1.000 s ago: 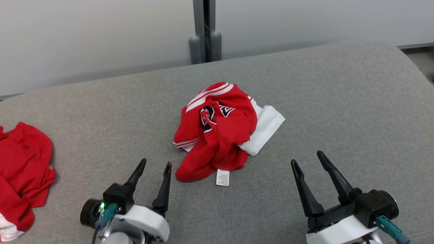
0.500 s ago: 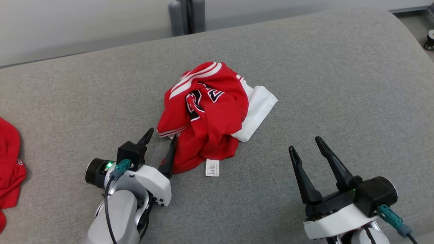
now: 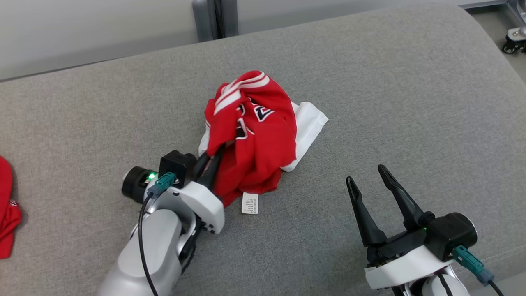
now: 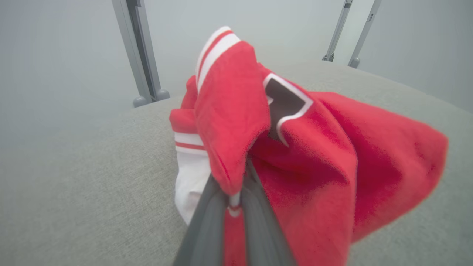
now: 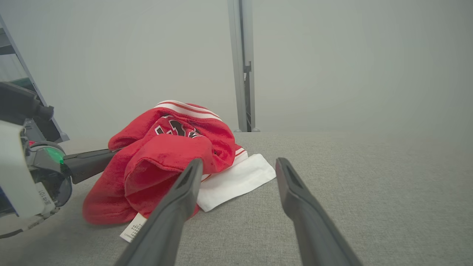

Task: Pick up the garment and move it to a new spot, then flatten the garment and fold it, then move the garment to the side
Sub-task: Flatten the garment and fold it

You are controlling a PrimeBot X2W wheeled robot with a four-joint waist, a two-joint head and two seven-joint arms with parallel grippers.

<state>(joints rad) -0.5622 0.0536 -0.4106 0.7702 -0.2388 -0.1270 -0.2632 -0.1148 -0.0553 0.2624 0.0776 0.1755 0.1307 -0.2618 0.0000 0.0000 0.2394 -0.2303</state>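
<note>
The garment (image 3: 254,135) is a crumpled red jersey with white stripes, dark lettering and a white part (image 3: 308,123). It lies in the middle of the grey padded surface (image 3: 411,102), a white label (image 3: 250,203) at its near edge. My left gripper (image 3: 215,152) is shut on its left edge, and the cloth there is pulled up into a bunch. In the left wrist view the red fabric (image 4: 295,155) is pinched at the left gripper (image 4: 234,195). My right gripper (image 3: 365,174) stands open to the right of the garment, apart from it. The right wrist view has the garment (image 5: 173,147) ahead and left of the right gripper (image 5: 240,162).
Another red garment (image 3: 6,205) lies at the surface's left edge. A grey post (image 3: 215,18) stands behind the far edge against a pale wall. A caster (image 3: 511,41) is on the floor past the rounded right end.
My left gripper has moved forward to the garment and shut on its left edge, drawing the cloth up. The right gripper has stayed open. The head camera has shifted.
</note>
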